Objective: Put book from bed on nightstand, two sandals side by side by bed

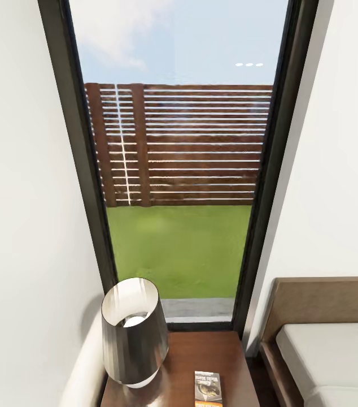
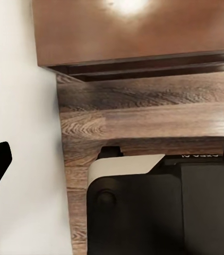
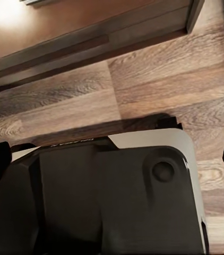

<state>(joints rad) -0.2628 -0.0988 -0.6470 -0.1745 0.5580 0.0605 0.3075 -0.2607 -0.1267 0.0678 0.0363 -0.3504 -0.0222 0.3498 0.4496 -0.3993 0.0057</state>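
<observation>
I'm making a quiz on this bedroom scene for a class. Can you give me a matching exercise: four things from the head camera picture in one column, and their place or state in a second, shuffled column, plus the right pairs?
Things:
1. book
2. lamp
3. bed
4. fence

Places or states:
A. outside, beyond the grass, seen through the window
B. standing upright at the nightstand's left side
C. lying flat on the nightstand, right of the lamp
D. right of the nightstand, white mattress, wooden headboard

Pairs: 1-C, 2-B, 3-D, 4-A
</observation>
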